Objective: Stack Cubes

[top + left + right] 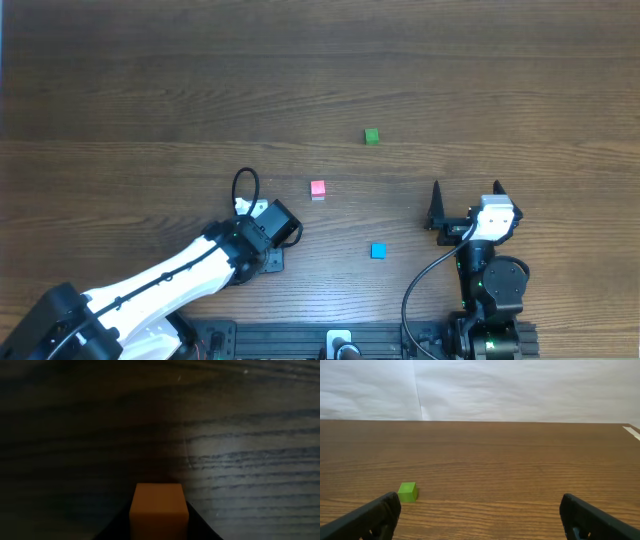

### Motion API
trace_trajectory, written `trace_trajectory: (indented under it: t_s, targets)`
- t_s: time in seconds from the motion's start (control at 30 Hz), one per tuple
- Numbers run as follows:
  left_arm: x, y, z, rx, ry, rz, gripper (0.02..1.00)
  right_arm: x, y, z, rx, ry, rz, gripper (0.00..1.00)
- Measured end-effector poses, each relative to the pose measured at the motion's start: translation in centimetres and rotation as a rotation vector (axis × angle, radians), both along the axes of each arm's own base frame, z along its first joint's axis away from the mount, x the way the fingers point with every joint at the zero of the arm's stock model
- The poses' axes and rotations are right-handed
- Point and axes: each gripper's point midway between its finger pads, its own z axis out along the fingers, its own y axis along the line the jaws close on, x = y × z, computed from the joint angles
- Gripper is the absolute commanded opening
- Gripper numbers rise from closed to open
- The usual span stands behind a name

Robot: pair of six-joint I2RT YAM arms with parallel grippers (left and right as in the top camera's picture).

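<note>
Orange cube (pixel 159 506) in left end effector (pixel 159 529)

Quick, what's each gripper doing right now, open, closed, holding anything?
Left gripper: closed on a small orange plastic-looking cube.
Right gripper: open, holding nothing.

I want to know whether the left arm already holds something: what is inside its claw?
An orange cube sits between the fingers of the left claw, over the wooden table. The dark fingers cover its lower sides, and its underside cannot be seen.
</note>
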Motion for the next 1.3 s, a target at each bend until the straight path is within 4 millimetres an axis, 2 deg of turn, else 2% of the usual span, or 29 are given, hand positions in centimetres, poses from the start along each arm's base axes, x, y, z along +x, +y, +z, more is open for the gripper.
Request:
trace_trajectory:
  t_s: [0.13, 0.33, 0.47, 0.53, 0.7, 0.87, 1.3]
  targets:
    - [1.5, -1.3, 2.7, 0.002, -0.011, 0.001, 0.042, 0.0, 0.0, 0.0, 0.0, 0.0, 0.0, 0.991]
    - [7.0, -6.5, 10.2, -0.062, -0.099, -0.003, 0.04, 0.0, 0.0, 0.0, 0.0, 0.0, 0.0, 0.991]
    - [10.0, -9.4, 12.9, -0.078, -0.125, -0.004, 0.04, 0.0, 0.0, 0.0, 0.0, 0.0, 0.0, 0.993]
    - [11.4, -10.9, 12.8, -0.078, -0.126, -0.005, 0.04, 0.0, 0.0, 0.0, 0.0, 0.0, 0.0, 0.991]
    - [12.4, -11.9, 10.1, -0.034, -0.079, -0.005, 0.04, 0.0, 0.0, 0.0, -0.001, 0.0, 0.0, 0.991]
    - [12.7, -11.7, 7.9, -0.012, -0.031, 0.01, 0.04, 0.0, 0.0, 0.0, 0.0, 0.0, 0.0, 0.991]
    - [12.7, -11.3, 6.3, -0.003, 0.022, 0.026, 0.04, 0.0, 0.0, 0.0, 0.0, 0.0, 0.0, 0.993]
